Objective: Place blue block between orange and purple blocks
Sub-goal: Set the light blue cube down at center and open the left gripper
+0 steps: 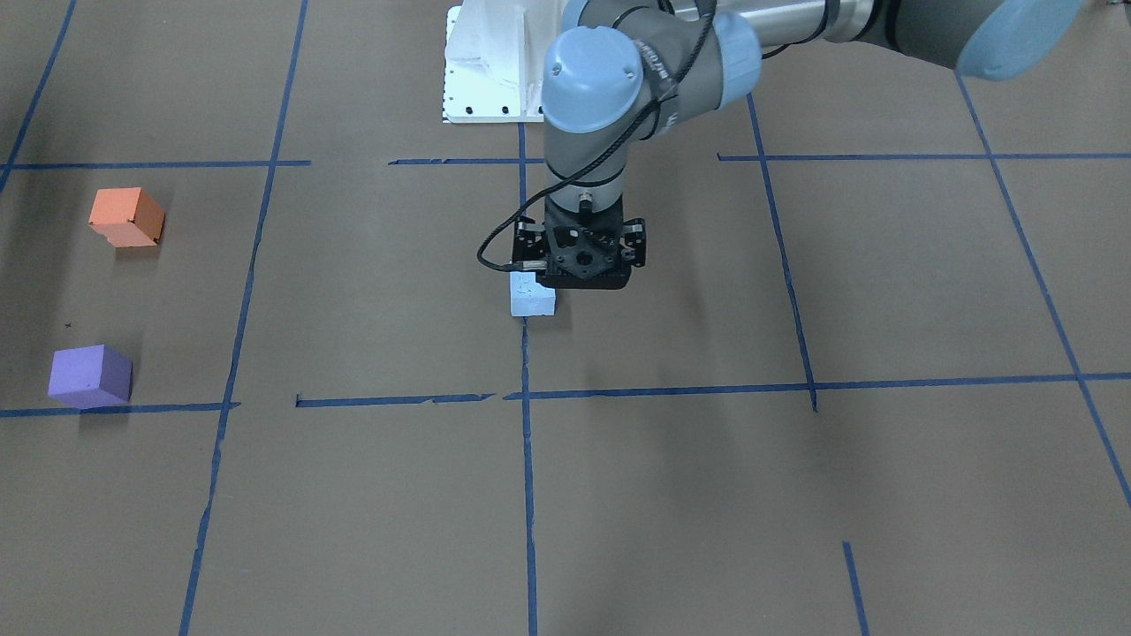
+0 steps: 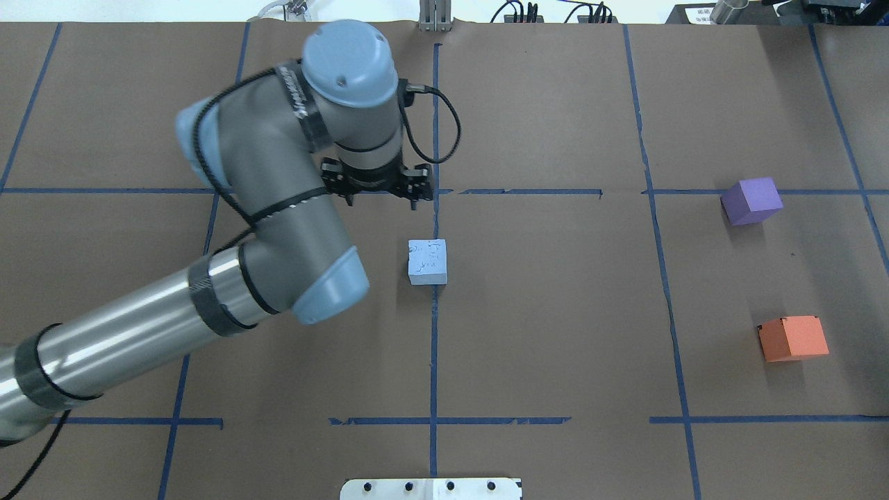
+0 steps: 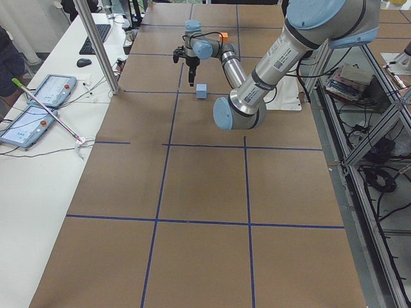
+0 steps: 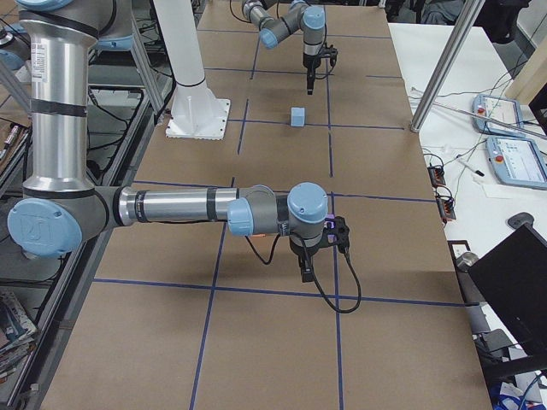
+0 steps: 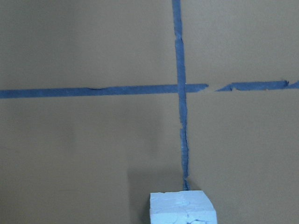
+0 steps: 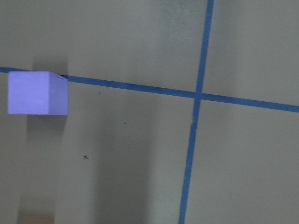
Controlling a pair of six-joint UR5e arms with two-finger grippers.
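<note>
The blue block (image 1: 533, 294) sits on a blue tape line near the table's middle; it also shows in the overhead view (image 2: 427, 262) and at the bottom edge of the left wrist view (image 5: 183, 207). My left gripper (image 1: 585, 265) hangs above the table just beside it, on the far side from the robot (image 2: 378, 187); its fingers are open. The orange block (image 2: 793, 338) and purple block (image 2: 751, 201) lie apart on the robot's right side. My right gripper (image 4: 305, 272) shows only in the exterior right view, next to the purple block (image 6: 37, 92); I cannot tell its state.
Brown paper with a blue tape grid (image 2: 434, 347) covers the table. The white base plate (image 1: 490, 71) lies at the robot's edge. A side bench with tablets (image 3: 38, 109) and a metal pole (image 3: 96, 45) runs along the far edge.
</note>
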